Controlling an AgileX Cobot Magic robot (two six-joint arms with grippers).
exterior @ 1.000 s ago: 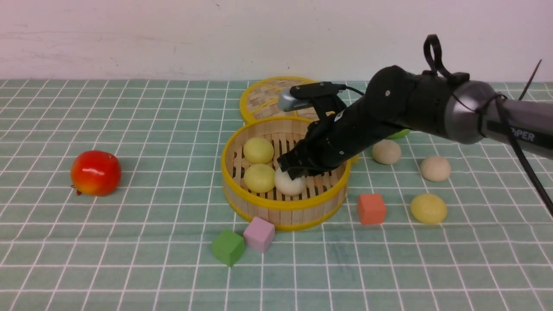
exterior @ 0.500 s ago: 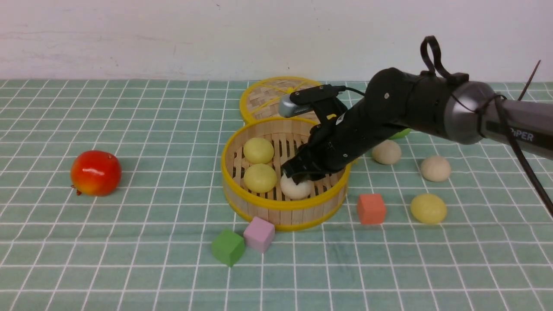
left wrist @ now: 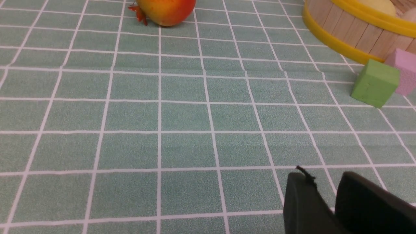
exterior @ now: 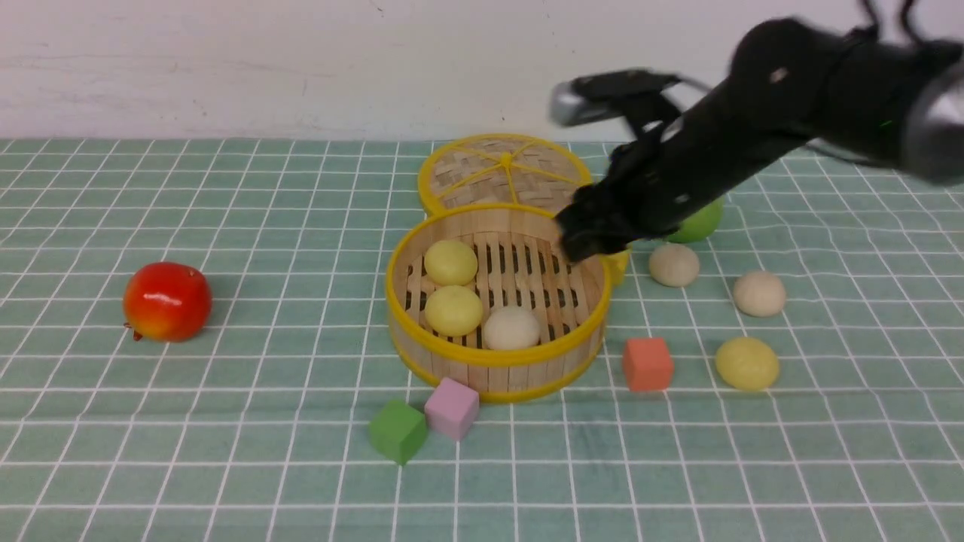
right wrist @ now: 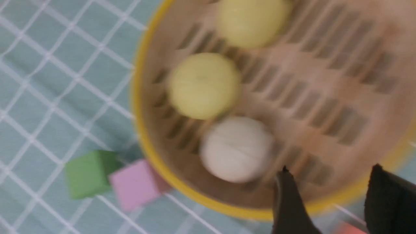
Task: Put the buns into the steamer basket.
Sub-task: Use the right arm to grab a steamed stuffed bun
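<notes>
The steamer basket (exterior: 399, 297) stands mid-table and holds two pale yellow buns (exterior: 450, 262) (exterior: 453, 309) and one beige-white bun (exterior: 511, 328). Two beige-white buns (exterior: 674, 264) (exterior: 759, 293) and one yellow bun (exterior: 746, 363) lie on the cloth to its right. My right gripper (exterior: 584, 241) is open and empty, raised above the basket's far right rim. The right wrist view, blurred, shows the basket (right wrist: 152, 156), the white bun (right wrist: 236, 149) and my open gripper (right wrist: 328, 182). My left gripper (left wrist: 321, 185) hangs low over bare cloth, its jaws a narrow gap apart, empty.
The flat woven lid (exterior: 501, 173) lies behind the basket. A green apple (exterior: 697, 222) sits behind the right arm. A red-yellow pomegranate (exterior: 166, 300) is at the left. Green (exterior: 397, 430) and pink (exterior: 451, 407) cubes lie before the basket, an orange cube (exterior: 647, 363) at its right.
My right gripper let go of the beige-white bun in the basket, then rose and drew back to the right. The bun rests beside the front yellow bun.
</notes>
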